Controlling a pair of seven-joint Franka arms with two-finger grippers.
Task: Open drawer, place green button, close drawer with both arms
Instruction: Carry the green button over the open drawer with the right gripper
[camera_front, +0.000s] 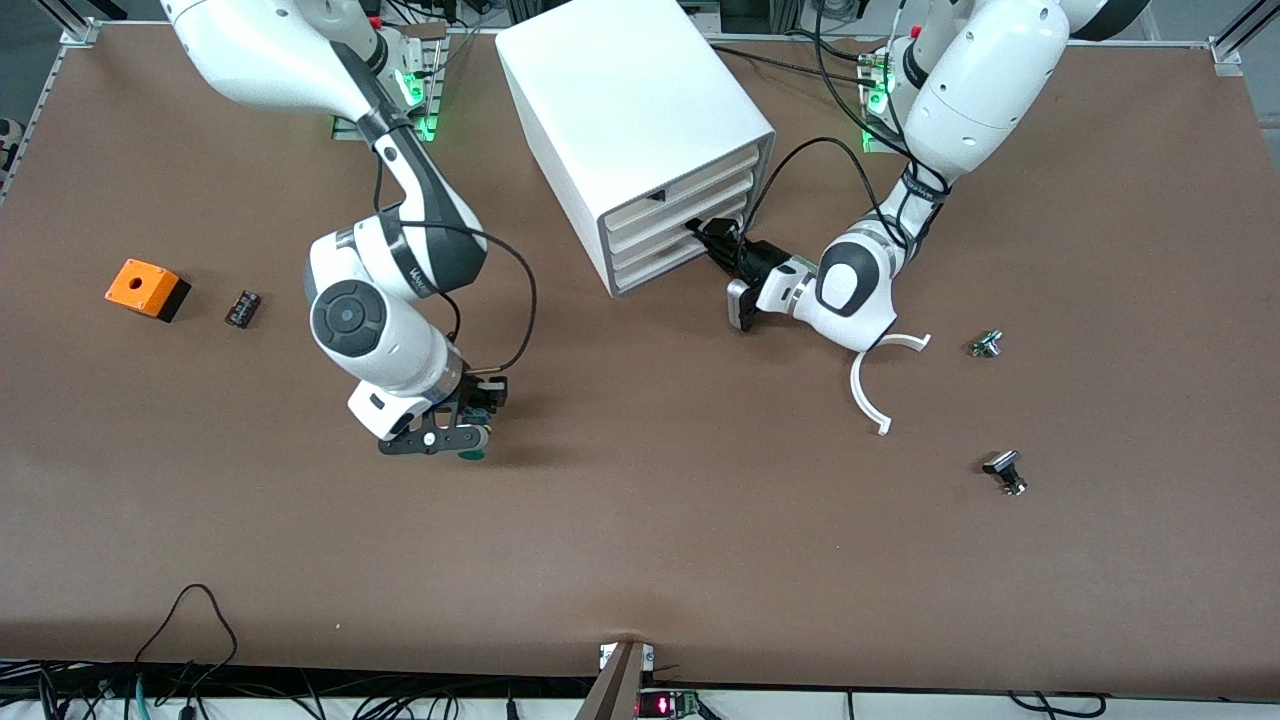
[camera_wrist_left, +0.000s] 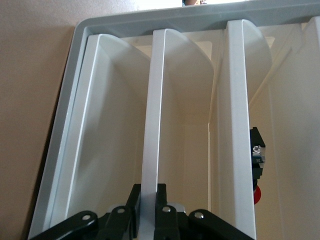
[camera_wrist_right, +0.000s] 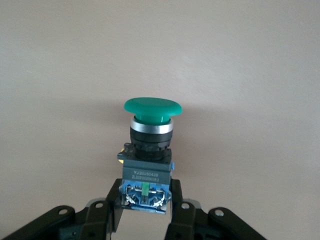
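The white cabinet (camera_front: 630, 100) stands at the back middle of the table with its drawers shut. My left gripper (camera_front: 708, 238) is shut on the thin front lip (camera_wrist_left: 152, 100) of one of the low drawers (camera_front: 665, 262); its black fingers (camera_wrist_left: 131, 200) clamp the lip from both sides. I cannot tell whether it is the lowest one. My right gripper (camera_front: 478, 438) is high over the bare table toward the right arm's end, shut on the button's black and blue body. The button (camera_wrist_right: 150, 130) has its green cap (camera_front: 472, 455) pointing at the table.
An orange box with a hole (camera_front: 147, 288) and a small black piece (camera_front: 243, 307) lie toward the right arm's end. A white curved part (camera_front: 880, 385), a silver piece (camera_front: 986, 344) and a black-capped silver-stemmed piece (camera_front: 1003, 470) lie toward the left arm's end.
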